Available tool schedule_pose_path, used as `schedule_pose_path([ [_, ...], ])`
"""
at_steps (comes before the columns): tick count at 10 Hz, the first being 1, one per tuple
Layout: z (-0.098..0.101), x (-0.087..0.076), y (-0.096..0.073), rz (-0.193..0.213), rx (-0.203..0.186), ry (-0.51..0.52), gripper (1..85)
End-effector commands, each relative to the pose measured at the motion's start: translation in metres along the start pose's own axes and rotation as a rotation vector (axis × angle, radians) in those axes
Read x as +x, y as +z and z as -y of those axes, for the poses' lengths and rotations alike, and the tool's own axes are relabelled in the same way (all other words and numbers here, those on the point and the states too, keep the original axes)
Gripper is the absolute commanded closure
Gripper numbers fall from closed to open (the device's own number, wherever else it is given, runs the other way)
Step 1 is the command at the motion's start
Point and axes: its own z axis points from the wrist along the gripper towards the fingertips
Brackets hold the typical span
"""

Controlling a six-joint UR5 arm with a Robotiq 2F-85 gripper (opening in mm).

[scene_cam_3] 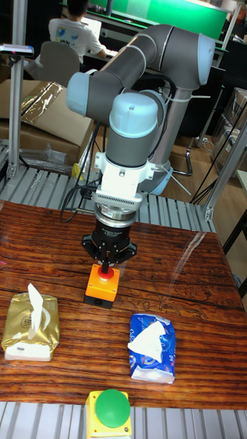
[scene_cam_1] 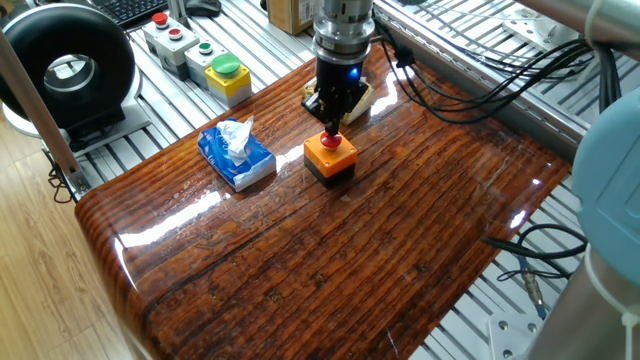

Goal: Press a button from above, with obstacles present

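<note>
With the gripper (scene_cam_1: 333, 127) poised on the button (scene_cam_1: 331, 139) mid-table, its fingers closed, I feared an off-centre push might tip the orange box (scene_cam_3: 102, 283).

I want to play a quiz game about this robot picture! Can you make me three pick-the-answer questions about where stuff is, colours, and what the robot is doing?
1. Where is the blue tissue pack in the tall view?
A. Under the claw
B. On the wooden table, apart from the orange box
C. On top of the green button

2. What colour is the small round dome button under the claw?
A. Red
B. Purple
C. White

3. What is the claw doing?
A. Lifting the gold tissue pack
B. Its tip is down on the dome button
C. Lying flat on the table

Answers: B, bare wood shows between them; A, the dome is red; B, the tip meets the button from above.
</note>
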Motion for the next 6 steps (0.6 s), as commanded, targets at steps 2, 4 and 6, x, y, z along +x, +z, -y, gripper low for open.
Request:
schedule_pose_path([
  [2, -0.0041, 0.0012, -0.0016, 0.000, -0.009, 0.012, 84.3],
  [4, -0.0045, 0.0007, 0.0007, 0.003, 0.001, 0.013, 84.3],
  [6, -0.0035, 0.0012, 0.0032, 0.006, 0.004, 0.012, 84.3],
])
